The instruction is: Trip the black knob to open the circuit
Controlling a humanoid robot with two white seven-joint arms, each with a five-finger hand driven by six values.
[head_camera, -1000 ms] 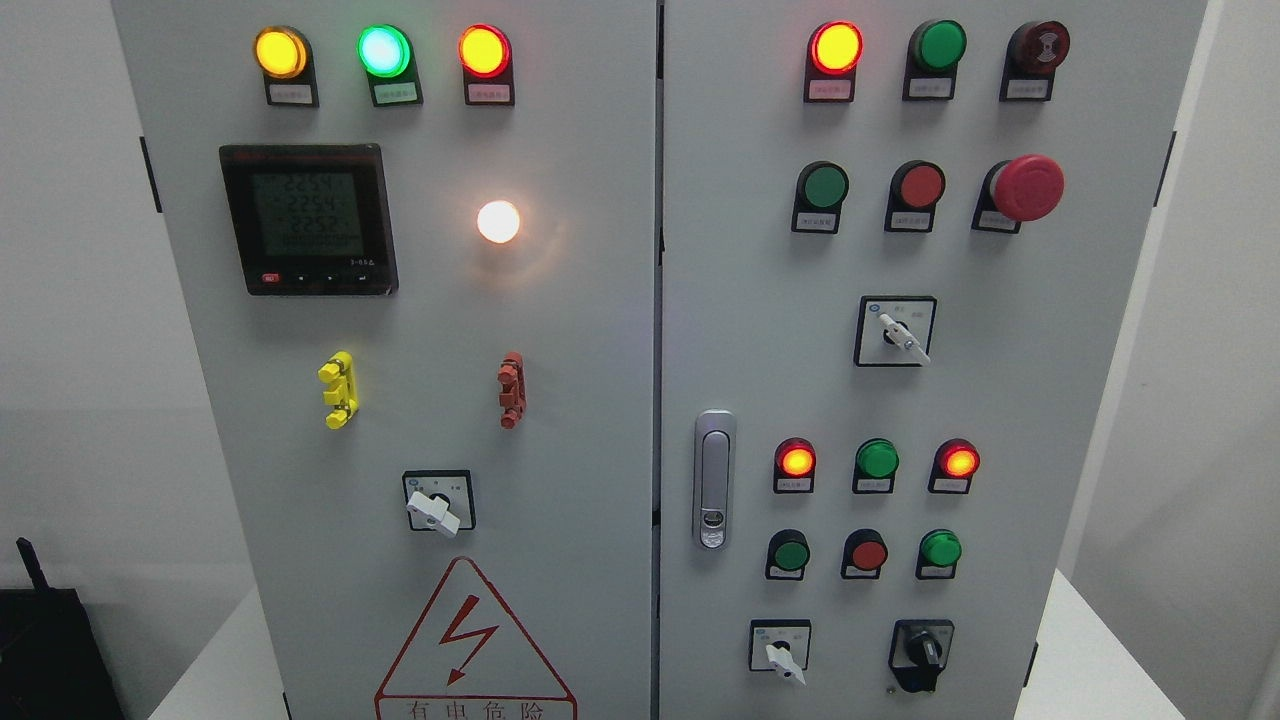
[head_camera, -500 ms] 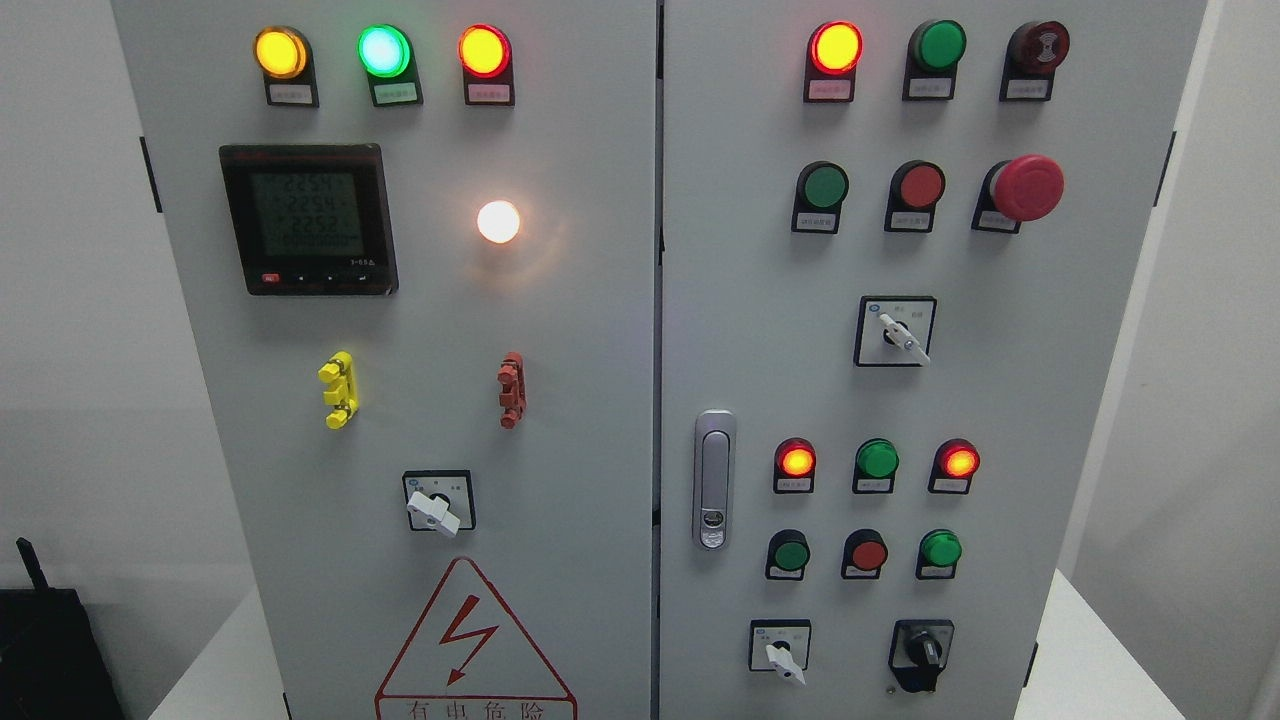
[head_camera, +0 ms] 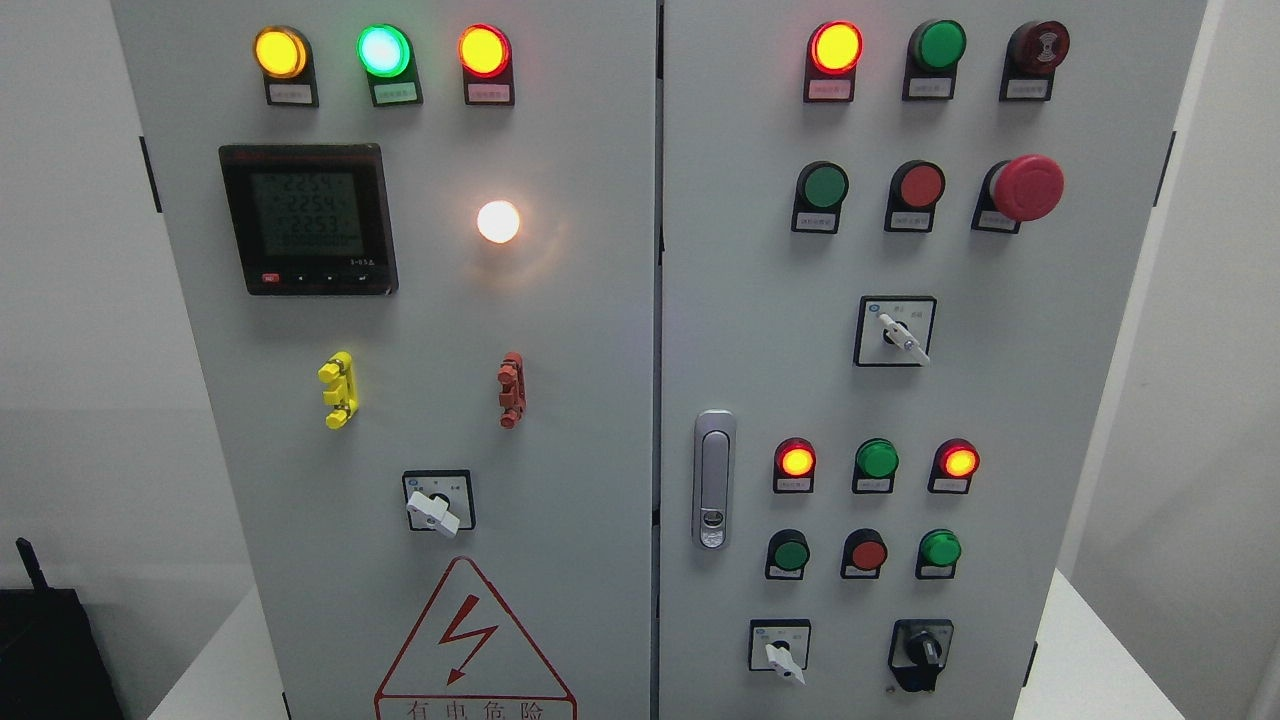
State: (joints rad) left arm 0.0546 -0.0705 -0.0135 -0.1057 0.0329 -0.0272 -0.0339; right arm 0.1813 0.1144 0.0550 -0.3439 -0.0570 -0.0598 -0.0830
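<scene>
1. The black rotary knob sits at the lower right of the grey metal cabinet's right-hand door, on a black square plate, its pointer grip standing roughly upright. Nothing touches it.

2. Just to its left on the same row is a white-handled selector switch on a white plate, handle angled down to the right. Directly above the knob is a row of three round pushbuttons — green, red, green — and above that three pilot lamps, of which the outer two glow red.

3. Further up the door is another white-handled selector, and near the top right a red mushroom-head emergency stop. A silver door latch lies at the door's left edge.

4. Neither robot hand is in the frame, so their fingers cannot be judged. By my reading the reach has not begun.

5. What could go wrong, as a judgement:
   - The knob is low, close to the bottom edge of the view — an incoming arm may hide it just as the fingers close.
   - The white selector is near; a reach drifting left could turn the wrong switch.
   - Coming in high could press a pushbutton above.
   - The grip is small and narrow, so a loose pinch may slip round it without turning it.
</scene>
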